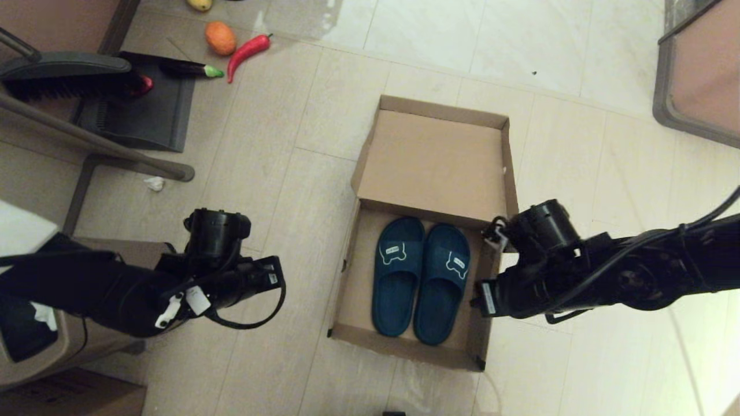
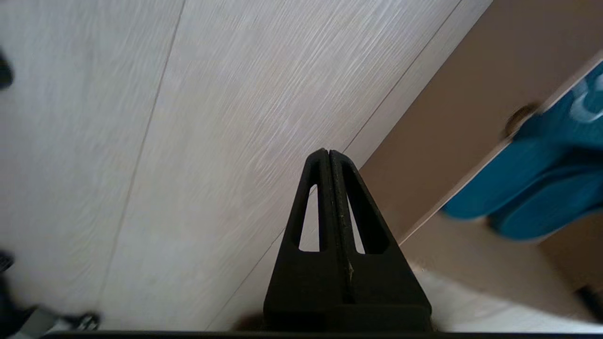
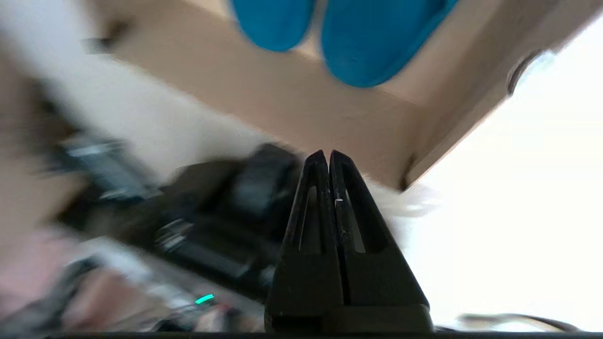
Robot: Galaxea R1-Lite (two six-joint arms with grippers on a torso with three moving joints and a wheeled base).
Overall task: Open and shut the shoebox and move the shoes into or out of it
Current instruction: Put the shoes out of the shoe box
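The shoebox [image 1: 346, 289] sits open on the floor in the middle of the head view, its lid [image 1: 433, 167] folded flat away from me. Both navy shoes [image 1: 399, 277] lie side by side inside, toes toward the lid. My left gripper [image 2: 328, 153] is shut and empty above bare floor, left of the box wall [image 2: 447, 117], with the shoes [image 2: 527, 179] beyond it. My right gripper [image 3: 328, 153] is shut and empty above the box's right side wall; the shoes [image 3: 367, 42] lie just left of it. In the head view both sets of fingers are hidden under the wrists.
A dustpan [image 1: 144, 115] and brush [image 1: 63, 81] stand at the far left, with toy vegetables [image 1: 247, 52] on the floor beyond. A crumpled paper [image 1: 154, 184] lies near a chair leg. A brown bin [image 1: 34, 352] and a plain carton [image 1: 69, 398] sit near left; furniture [image 1: 699, 75] far right.
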